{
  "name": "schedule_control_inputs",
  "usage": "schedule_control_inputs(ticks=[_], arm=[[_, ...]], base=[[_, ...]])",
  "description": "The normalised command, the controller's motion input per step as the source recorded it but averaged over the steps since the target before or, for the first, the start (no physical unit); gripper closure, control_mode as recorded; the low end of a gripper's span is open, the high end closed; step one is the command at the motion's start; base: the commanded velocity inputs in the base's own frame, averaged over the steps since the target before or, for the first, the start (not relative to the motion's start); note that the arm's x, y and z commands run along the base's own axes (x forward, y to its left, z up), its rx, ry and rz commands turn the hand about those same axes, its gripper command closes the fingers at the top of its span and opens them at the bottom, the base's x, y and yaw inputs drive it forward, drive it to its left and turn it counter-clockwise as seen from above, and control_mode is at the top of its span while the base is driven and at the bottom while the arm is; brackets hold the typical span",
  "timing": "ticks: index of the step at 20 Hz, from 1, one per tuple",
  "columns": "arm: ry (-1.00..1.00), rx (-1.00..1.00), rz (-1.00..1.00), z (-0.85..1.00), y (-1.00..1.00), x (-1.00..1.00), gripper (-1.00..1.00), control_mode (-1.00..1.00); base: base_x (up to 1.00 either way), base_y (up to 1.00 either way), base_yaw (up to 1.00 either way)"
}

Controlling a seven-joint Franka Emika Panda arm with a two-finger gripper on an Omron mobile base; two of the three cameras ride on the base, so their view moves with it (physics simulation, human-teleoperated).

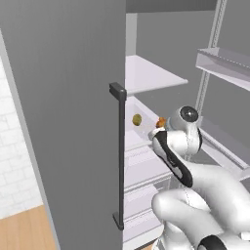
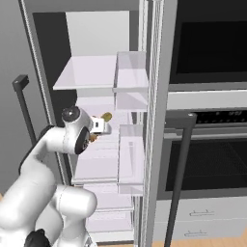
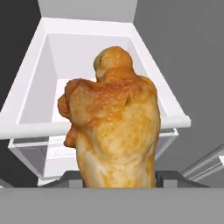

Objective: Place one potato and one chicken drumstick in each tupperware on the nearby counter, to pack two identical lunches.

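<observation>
Arm: white, bent at the elbow, reaching forward and up.
Wrist: level, pointing ahead.
Tool [image 3: 117, 177]: closed on chicken drumstick [image 3: 114, 127].
Fingertips [image 3: 171, 178]: dark, low on either side of the meat.

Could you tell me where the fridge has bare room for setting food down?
Free: the white upper shelf between back wall and clear door bin. Crowded: the white drawer, where the end effector holds the golden-brown chicken drumstick beside a small brownish potato.
</observation>
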Motion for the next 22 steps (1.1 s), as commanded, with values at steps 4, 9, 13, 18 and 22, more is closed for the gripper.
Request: schedule_control_inputs(ticks=[4,9,13,18,22], arm=[[0.0,0.0,0.0,0.52,0.0,-1.0,1.0,-1.0],[0.0,0.0,0.0,0.1,0.01,-1.0,1.0,-1.0],[-0.01,0.0,0.0,0.0,0.01,-1.0,1.0,-1.0],[0.0,0.0,0.0,0.0,0.0,-0.2,1.0,1.0],[0.0,0.0,0.0,0.0,0.0,0.0,1.0,1.0]], base=[[0.0,0.0,0.0],[0.0,0.0,0.0],[0.0,0.0,0.0],[-0.8,0.01,0.0],[-1.0,-0.2,-0.06]])
